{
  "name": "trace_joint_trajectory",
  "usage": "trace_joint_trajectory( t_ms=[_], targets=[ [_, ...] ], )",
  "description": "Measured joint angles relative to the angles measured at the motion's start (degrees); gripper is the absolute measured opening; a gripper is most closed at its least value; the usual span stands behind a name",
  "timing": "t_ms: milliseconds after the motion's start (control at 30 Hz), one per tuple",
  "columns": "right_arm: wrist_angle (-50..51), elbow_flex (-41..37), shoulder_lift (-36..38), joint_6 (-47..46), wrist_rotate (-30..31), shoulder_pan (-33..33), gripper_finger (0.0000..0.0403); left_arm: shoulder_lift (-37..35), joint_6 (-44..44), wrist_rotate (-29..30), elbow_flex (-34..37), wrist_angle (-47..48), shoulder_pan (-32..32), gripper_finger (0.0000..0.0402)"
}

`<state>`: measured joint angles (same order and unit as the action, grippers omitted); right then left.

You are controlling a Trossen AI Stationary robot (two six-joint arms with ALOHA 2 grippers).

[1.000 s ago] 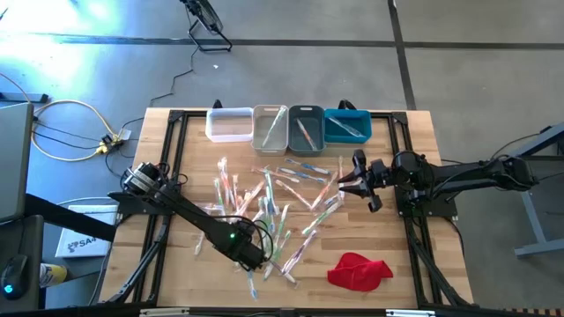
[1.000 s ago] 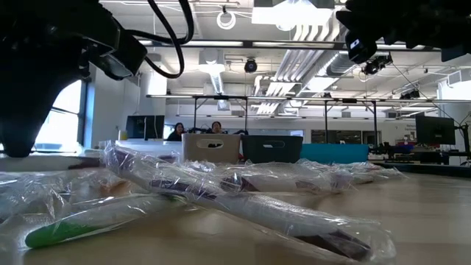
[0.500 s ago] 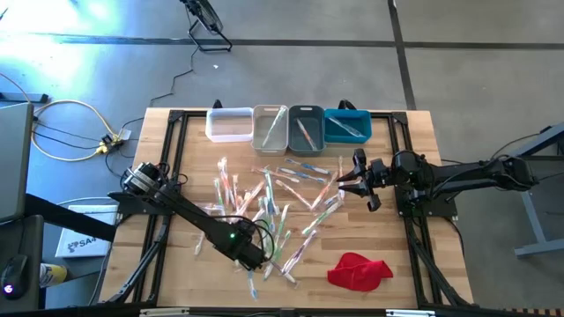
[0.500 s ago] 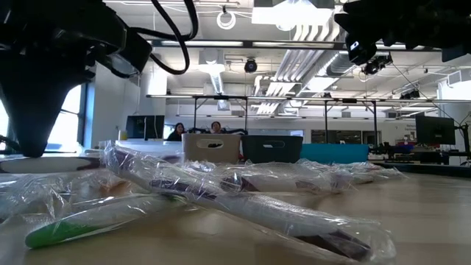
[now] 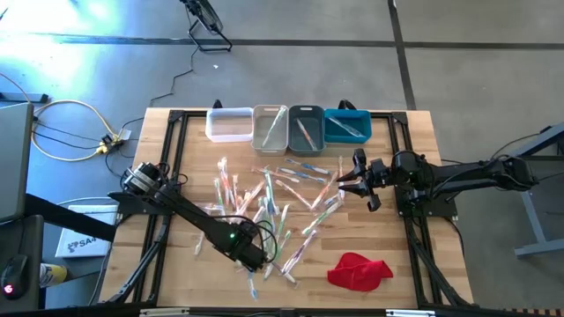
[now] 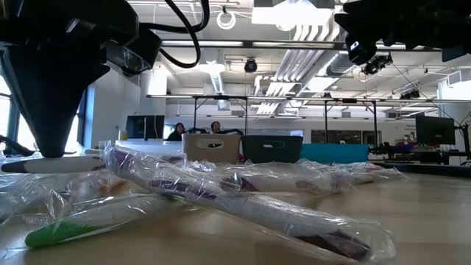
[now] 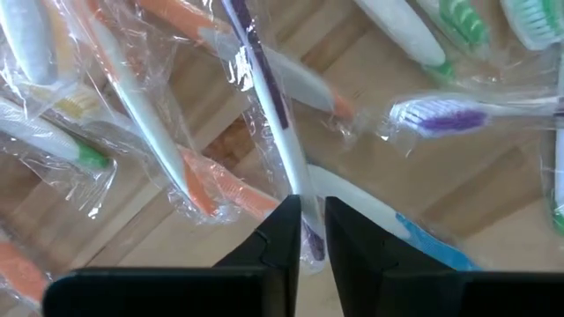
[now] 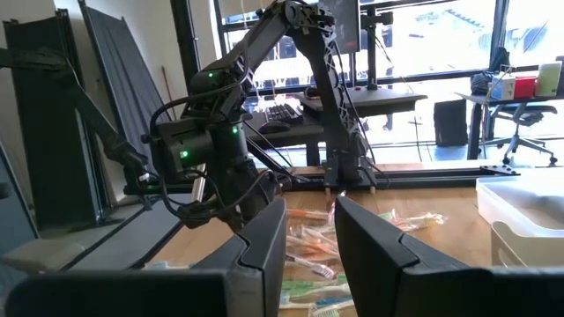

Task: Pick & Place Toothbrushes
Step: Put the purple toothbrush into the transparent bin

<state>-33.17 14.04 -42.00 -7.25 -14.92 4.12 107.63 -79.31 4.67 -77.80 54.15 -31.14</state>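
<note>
High view: the toothbrushes (image 5: 269, 198) lie scattered in clear wrappers over the middle of the wooden table (image 5: 414, 264), pointing every which way, most of them slanted rather than square to the table edges. A few more lie lengthwise inside the beige bin (image 5: 270, 127), the grey bin (image 5: 307, 127) and the blue bin (image 5: 347, 126) at the far edge, while the white bin (image 5: 229, 124) stands beside them. A red cloth (image 5: 359, 269) sits near the front right corner.

The left gripper (image 5: 256, 258) is down at the near end of the pile. In its wrist view the fingers (image 7: 284, 233) stand narrow, with only a thin gap between them, pinching the lower end of a wrapped toothbrush with a purple stripe (image 7: 264, 88) whose long axis runs straight away from the fingers across the pile. A white and blue toothbrush (image 7: 388, 224) lies slanted just beside the fingers, and one with a purple bristle head (image 7: 441, 114) lies crosswise farther off.

The right gripper (image 5: 351, 180) hovers above the right edge of the pile, its fingers (image 8: 366, 238) a little apart and holding nothing.
</note>
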Motion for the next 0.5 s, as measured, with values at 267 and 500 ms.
trace_joint_trajectory(
  t_ms=[267,500],
  targets=[
    [0.0,0.0,0.0,0.0,0.0,0.0,0.0093,0.0,0.0,0.0,0.0,0.0,0.0,0.0075],
    [0.0,0.0,0.0,0.0,0.0,0.0,0.0093,1.4,1.2,0.2,0.0,0.1,0.0,0.0075]
  ],
)
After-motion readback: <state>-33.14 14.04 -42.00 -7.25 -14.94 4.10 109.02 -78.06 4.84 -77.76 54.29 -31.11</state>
